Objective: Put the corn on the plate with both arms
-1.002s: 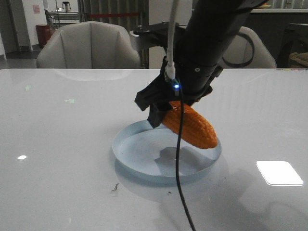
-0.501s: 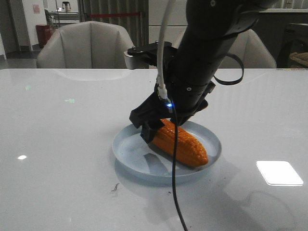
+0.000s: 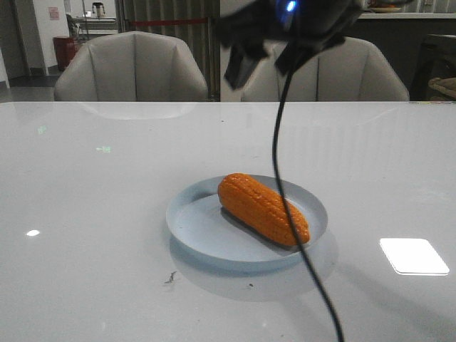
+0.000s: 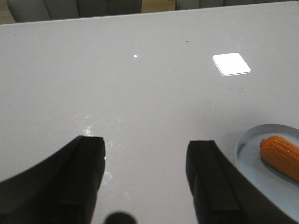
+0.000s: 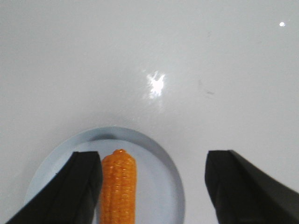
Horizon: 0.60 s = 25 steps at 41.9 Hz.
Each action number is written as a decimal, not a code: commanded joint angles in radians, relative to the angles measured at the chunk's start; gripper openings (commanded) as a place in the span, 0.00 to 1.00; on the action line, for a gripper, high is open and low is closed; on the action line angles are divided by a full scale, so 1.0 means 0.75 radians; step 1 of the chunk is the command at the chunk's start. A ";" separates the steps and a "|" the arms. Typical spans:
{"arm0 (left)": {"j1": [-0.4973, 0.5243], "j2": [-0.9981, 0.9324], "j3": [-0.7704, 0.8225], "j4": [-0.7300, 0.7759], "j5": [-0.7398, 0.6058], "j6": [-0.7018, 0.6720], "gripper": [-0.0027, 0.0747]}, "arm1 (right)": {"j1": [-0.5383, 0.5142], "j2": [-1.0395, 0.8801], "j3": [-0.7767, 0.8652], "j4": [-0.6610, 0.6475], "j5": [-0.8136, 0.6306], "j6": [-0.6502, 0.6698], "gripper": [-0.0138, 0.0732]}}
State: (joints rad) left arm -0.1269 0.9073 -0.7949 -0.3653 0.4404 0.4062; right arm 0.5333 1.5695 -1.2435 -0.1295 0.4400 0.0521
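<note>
the corn (image 3: 262,209) lies on its side in the plate (image 3: 192,226), just right of centre and a little below the middle of the front frame, its blunt end up-left and its tapered end down-right near the rim. the right gripper (image 5: 153,186) hangs at the top of that frame, well above the plate, its fingers spread wide and holding nothing. the left gripper (image 4: 145,175) is released too, over bare table (image 4: 140,93), with the plate at the lower right of its frame.

No legible text, label, brand, number or sign is showing anywhere; a small pinkish notice on the far wall (image 3: 54,12) is appearing too blurred to read.
</note>
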 commanded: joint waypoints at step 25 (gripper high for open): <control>0.002 -0.021 -0.041 0.057 -0.186 0.000 0.62 | -0.591 -0.936 0.354 0.067 0.371 0.013 0.82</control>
State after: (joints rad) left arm -0.1269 0.9073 -0.7949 -0.3180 0.3855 0.4062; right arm 0.1174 0.9483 -1.0189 -0.0937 0.7771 0.0605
